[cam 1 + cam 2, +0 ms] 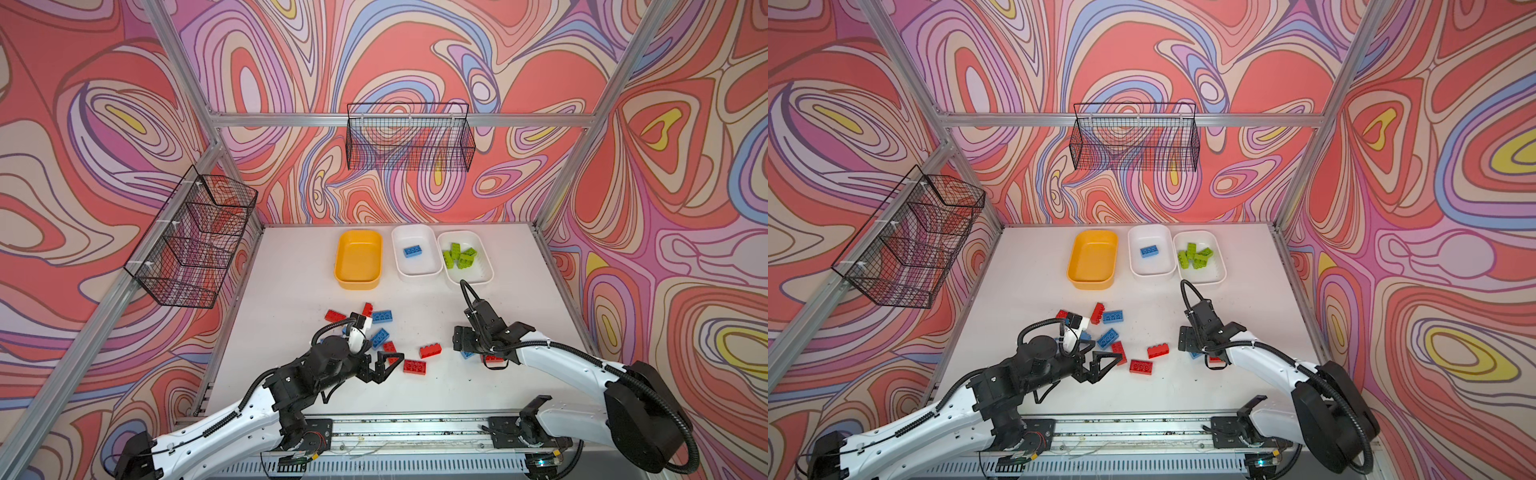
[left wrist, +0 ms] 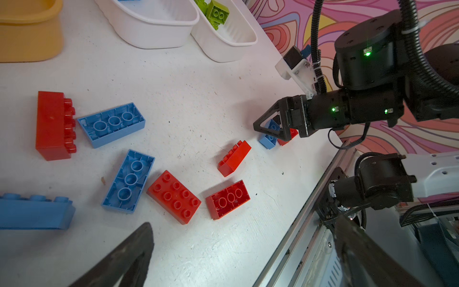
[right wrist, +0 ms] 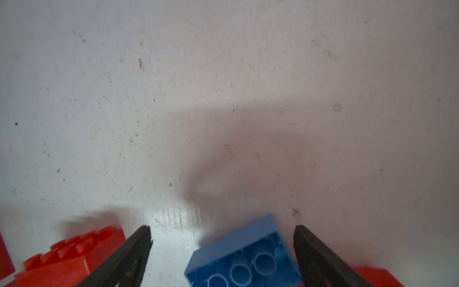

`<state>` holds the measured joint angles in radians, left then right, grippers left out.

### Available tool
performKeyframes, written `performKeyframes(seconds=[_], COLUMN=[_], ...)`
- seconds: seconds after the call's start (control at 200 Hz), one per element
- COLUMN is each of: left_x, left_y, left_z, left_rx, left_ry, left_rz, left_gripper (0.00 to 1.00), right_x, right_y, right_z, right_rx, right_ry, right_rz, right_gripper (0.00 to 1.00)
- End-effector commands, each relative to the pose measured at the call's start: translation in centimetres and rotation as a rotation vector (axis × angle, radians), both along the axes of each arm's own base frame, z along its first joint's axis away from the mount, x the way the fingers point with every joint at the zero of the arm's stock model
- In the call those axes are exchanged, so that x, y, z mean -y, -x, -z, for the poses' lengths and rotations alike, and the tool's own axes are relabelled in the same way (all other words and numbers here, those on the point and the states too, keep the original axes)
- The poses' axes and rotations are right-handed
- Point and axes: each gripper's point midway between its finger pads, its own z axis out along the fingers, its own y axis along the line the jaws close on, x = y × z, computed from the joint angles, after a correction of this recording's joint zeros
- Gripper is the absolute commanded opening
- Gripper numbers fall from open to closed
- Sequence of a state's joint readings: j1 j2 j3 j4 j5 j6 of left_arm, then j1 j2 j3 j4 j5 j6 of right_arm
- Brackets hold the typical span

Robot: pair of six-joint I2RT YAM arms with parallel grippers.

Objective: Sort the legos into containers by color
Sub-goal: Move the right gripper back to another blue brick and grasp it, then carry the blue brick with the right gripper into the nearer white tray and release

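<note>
My right end effector (image 3: 222, 228) stood spread — an upturned blue lego (image 3: 248, 258) lay between its fingers (image 3: 134, 248); my left end effector (image 1: 392, 368), spread too, had a red lego (image 1: 414, 366) at 3 o'clock.

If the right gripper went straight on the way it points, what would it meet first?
Most likely the upside-down blue plastic brick lying between the right gripper's open jaws, then the white table; height above it is unclear.
</note>
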<state>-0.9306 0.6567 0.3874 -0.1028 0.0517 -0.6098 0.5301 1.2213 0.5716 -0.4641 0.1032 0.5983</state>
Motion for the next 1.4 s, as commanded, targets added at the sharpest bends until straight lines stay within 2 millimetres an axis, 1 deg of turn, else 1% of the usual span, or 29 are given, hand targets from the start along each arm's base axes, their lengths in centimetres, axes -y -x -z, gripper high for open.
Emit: performKeyframes(seconds=[0.0, 0.055, 0.165, 0.26, 0.521, 0.666, 0.801, 0.911, 1.006, 1.142, 1.202, 1.242, 1.327, 1.392], left_x=[-0.8, -0.9, -0.9, -0.8, -1.4, -2.0, -2.4, -2.5, -2.6, -2.5, -2.5, -2.4, -2.3, -2.3], left_y=[0.1, 0.0, -0.1, -0.1, 0.2, 0.2, 0.2, 0.1, 0.1, -0.1, -0.1, -0.2, -0.4, -0.5], left_z=[0.9, 0.9, 1.1, 1.2, 1.9, 2.0, 2.0, 2.1, 2.3, 2.4, 2.5, 2.4, 2.3, 2.2], left_rx=[0.002, 0.008, 0.014, 0.017, 0.015, 0.026, 0.03, 0.031, 0.03, 0.031, 0.03, 0.031, 0.031, 0.031], left_ry=[-0.03, -0.032, -0.036, -0.039, -0.049, -0.046, -0.054, -0.058, -0.064, -0.073, -0.079, -0.081, -0.085, -0.092], left_rz=[-0.021, -0.024, -0.024, -0.022, -0.028, -0.049, -0.058, -0.063, -0.067, -0.069, -0.069, -0.07, -0.072, -0.076], left_gripper=[1.0, 1.0, 1.0, 1.0, 1.0, 1.0, 1.0, 1.0, 1.0, 1.0, 1.0, 1.0, 1.0, 1.0], right_x=[-0.5, -0.7, -1.7, -1.9, -2.0, -2.1, -2.1, -2.1, -2.1, -2.3, -2.3, -2.3, -2.6, -2.8], right_y=[0.8, 1.2, 2.1, 2.7, 3.4, 3.0, 2.7, 2.4, 2.2, 2.1, 2.0, 1.9, 1.2, 0.1], right_z=[-0.2, -0.2, -0.1, 0.3, 1.0, 1.1, 1.5, 1.6, 1.7, 1.8, 1.6, 1.4, 0.1, -1.3], right_rx=[-0.014, -0.023, -0.044, -0.061, -0.093, -0.09, -0.102, -0.107, -0.107, -0.114, -0.112, -0.108, -0.076, -0.029], right_ry=[-0.046, -0.045, -0.055, -0.024, 0.046, 0.078, 0.117, 0.147, 0.157, 0.165, 0.172, 0.174, 0.173, 0.181], right_rz=[0.019, 0.018, -0.005, -0.01, -0.019, -0.015, -0.024, -0.035, -0.046, -0.064, -0.066, -0.068, -0.073, -0.075], right_gripper=[0.94, 0.93, 0.92, 0.92, 0.91, 0.89, 0.82, 0.81, 0.78, 0.65, 0.6, 0.59, 0.57, 0.57])
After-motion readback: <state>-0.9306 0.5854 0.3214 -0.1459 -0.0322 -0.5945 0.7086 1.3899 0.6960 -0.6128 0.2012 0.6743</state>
